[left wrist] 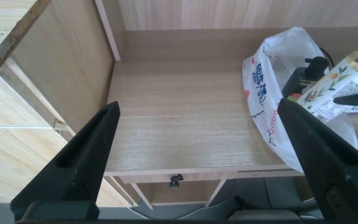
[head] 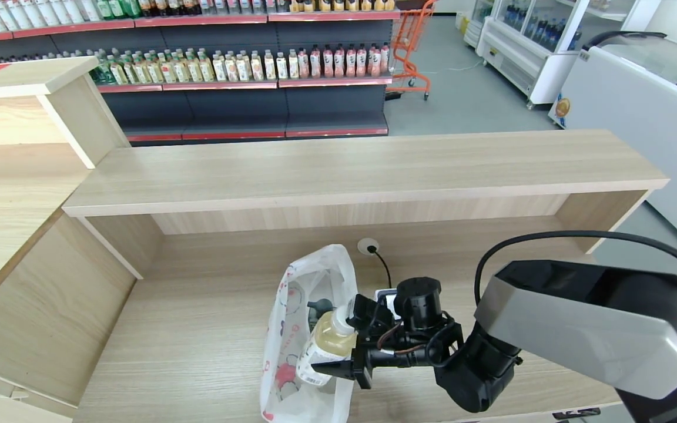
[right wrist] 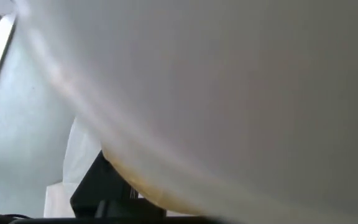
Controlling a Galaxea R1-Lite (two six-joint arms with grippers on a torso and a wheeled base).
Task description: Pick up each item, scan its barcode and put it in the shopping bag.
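My right fingers (head: 332,369) pinch a bottle (head: 328,336) of pale yellow liquid with a white cap. The right gripper (head: 338,341) holds it tilted at the open mouth of the white plastic shopping bag (head: 282,329). Inside the bag I see a dark pump bottle (head: 318,306) just beside it. The bag stands on the wooden worktop (head: 197,329). My left fingers (left wrist: 86,162) are spread wide with nothing between them; the left gripper (left wrist: 197,162) hangs above the worktop's bare near edge, well apart from the bag.
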